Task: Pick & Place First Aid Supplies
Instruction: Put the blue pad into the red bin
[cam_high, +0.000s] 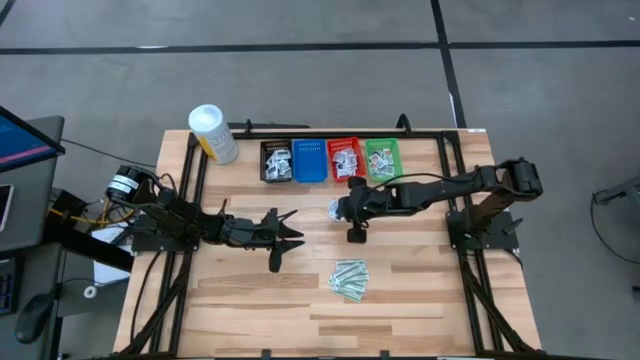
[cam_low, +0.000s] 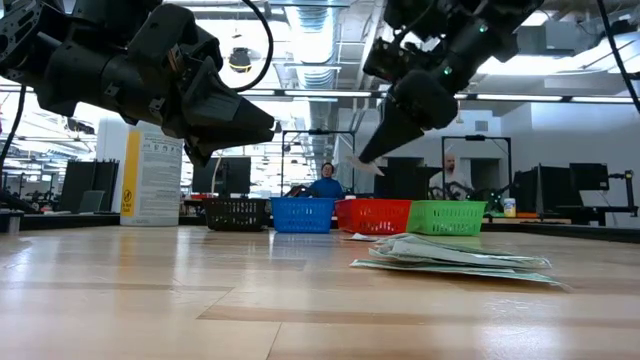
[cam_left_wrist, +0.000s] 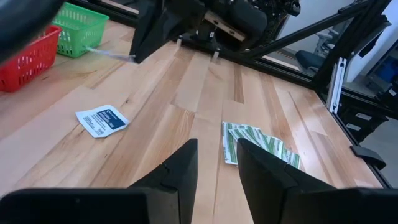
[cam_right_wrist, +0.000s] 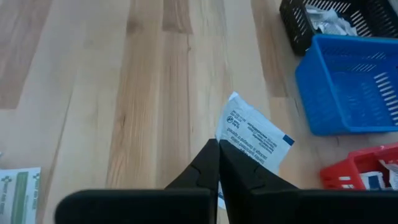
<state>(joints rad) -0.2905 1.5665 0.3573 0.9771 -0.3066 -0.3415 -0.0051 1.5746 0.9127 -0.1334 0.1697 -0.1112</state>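
My right gripper (cam_right_wrist: 218, 163) has its fingers pressed together, and in its wrist view a white packet with blue print (cam_right_wrist: 254, 138) sticks out from between the tips, so I read it as clamped on that packet's edge. From above, the right gripper (cam_high: 343, 209) sits just in front of the row of baskets, near the red basket (cam_high: 345, 158), with the packet (cam_high: 335, 208) a pale patch at its tip. From table height the gripper (cam_low: 372, 150) hangs above the wood, off the surface.

My left gripper (cam_high: 283, 240) waits over the left-centre of the table, well apart from the packet; its fingers (cam_left_wrist: 180, 171) stand parted with nothing between them.

The pile of pale-green strips (cam_high: 349, 278) lies flat on the table in front of the right gripper, nearer the front edge. The black basket (cam_high: 276, 160), red basket and green basket (cam_high: 382, 157) each hold some packets; I can't make out anything in the blue basket (cam_high: 309, 160).
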